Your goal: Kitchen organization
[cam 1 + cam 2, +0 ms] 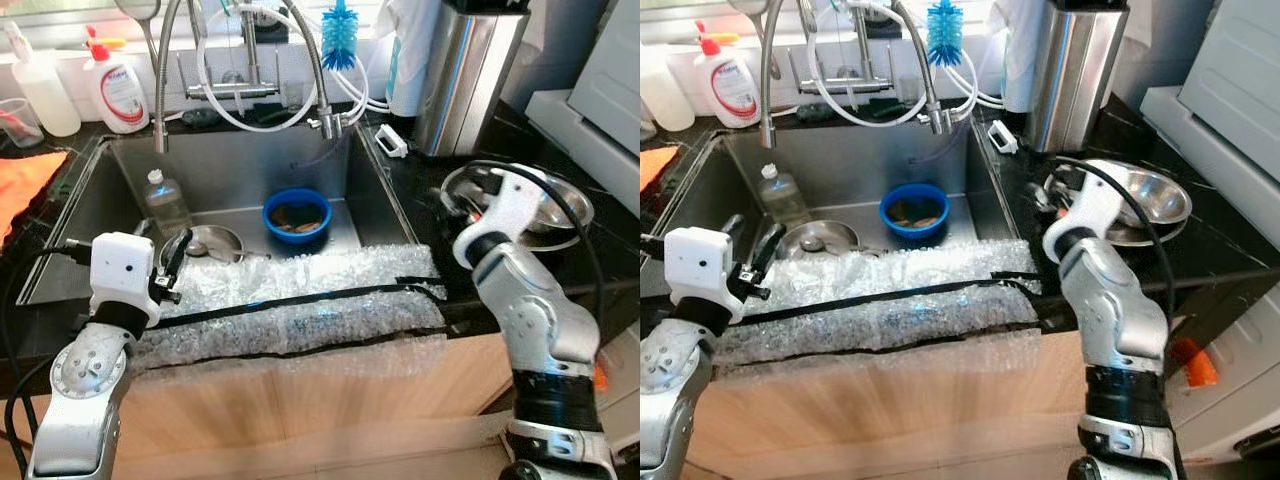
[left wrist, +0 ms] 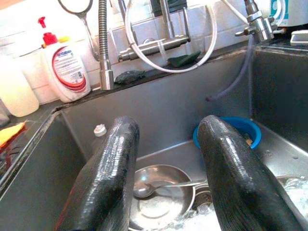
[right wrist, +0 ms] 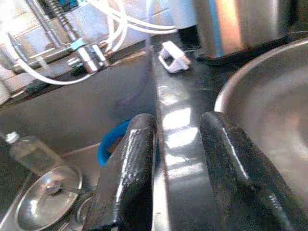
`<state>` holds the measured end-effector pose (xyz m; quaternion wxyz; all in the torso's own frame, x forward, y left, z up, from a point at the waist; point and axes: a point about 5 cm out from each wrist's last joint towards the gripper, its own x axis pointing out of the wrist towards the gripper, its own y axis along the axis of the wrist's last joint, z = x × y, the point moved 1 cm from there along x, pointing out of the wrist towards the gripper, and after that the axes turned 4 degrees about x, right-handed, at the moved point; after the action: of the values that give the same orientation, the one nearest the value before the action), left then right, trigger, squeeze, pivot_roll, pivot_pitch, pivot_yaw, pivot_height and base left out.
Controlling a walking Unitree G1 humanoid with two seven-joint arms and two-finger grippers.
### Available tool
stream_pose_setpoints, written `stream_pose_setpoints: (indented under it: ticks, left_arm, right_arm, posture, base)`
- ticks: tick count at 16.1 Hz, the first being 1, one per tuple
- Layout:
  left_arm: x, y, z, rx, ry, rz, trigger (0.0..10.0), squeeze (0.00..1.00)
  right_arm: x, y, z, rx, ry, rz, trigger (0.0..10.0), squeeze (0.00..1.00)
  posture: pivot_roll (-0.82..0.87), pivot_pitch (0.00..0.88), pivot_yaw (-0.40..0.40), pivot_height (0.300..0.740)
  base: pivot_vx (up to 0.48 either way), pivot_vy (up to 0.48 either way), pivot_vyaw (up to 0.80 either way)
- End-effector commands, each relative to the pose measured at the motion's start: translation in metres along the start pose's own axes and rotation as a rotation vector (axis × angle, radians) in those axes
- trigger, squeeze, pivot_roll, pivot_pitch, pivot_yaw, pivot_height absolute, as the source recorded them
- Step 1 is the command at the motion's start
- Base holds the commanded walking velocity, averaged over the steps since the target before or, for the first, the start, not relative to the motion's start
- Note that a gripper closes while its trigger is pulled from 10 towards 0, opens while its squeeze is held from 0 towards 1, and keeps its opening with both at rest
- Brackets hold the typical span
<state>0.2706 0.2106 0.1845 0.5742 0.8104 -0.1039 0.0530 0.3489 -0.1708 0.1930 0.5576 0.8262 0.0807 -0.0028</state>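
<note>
Left eye view, left gripper spread wide over steel sink, round blue plastic bowl at three o'clock, right gripper parted, empty, nine o'clock of shiny steel bowl.

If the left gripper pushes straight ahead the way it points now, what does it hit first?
Most likely the back wall of the sink or the tap behind it, ahead of the open left gripper. The blue bowl sits lower down; depth is unclear.

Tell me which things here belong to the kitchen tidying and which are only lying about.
Belong to the job: blue bowl, steel bowl, small bottle, all in the sink; steel bowl on the counter.

Lying about: soap bottle, blue brush, orange cloth.
</note>
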Motion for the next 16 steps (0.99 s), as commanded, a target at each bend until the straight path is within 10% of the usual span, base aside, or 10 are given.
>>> stream_pose_setpoints:
  ticks: [1, 4, 7, 10, 11, 16]
  left_arm:
    - [0.002, 0.008, -0.001, 0.021, 0.002, 0.026, 10.0, 0.00]
    - [0.002, 0.007, -0.001, 0.020, 0.002, 0.024, 10.0, 0.00]
    - [0.003, 0.006, 0.000, 0.014, -0.002, 0.022, 10.0, 0.00]
    - [0.003, 0.003, 0.003, 0.007, -0.020, 0.011, 10.0, 0.00]
    - [0.003, 0.002, 0.006, 0.000, -0.034, 0.003, 10.0, 0.00]
    - [0.003, 0.000, 0.009, -0.003, -0.049, -0.005, 10.0, 0.00]
  right_arm:
    - [0.002, 0.002, -0.002, 0.010, 0.011, 0.007, 10.0, 0.00]
    - [0.000, 0.020, 0.002, -0.081, -0.014, 0.088, 10.0, 0.00]
    - [-0.007, 0.060, 0.030, -0.460, -0.183, 0.160, 10.0, 0.00]
    - [-0.010, 0.069, 0.043, -0.489, -0.209, 0.134, 10.0, 0.00]
    - [-0.012, 0.064, 0.054, -0.483, -0.220, 0.079, 10.0, 1.00]
    - [-0.012, 0.057, 0.067, -0.624, -0.139, -0.062, 10.0, 1.00]
  posture:
    - [-0.06, 0.013, 0.013, 0.740]
    - [-0.07, 0.012, 0.014, 0.740]
    - [-0.07, 0.014, 0.014, 0.740]
    - [-0.08, 0.016, 0.015, 0.740]
    - [-0.08, 0.018, 0.014, 0.740]
    - [-0.08, 0.020, 0.015, 0.740]
  base:
    - [0.000, 0.000, 0.00]
    - [0.000, 0.000, 0.00]
    - [0.000, 0.000, 0.00]
    - [0.000, 0.000, 0.00]
    - [0.000, 0.000, 0.00]
    - [0.000, 0.000, 0.00]
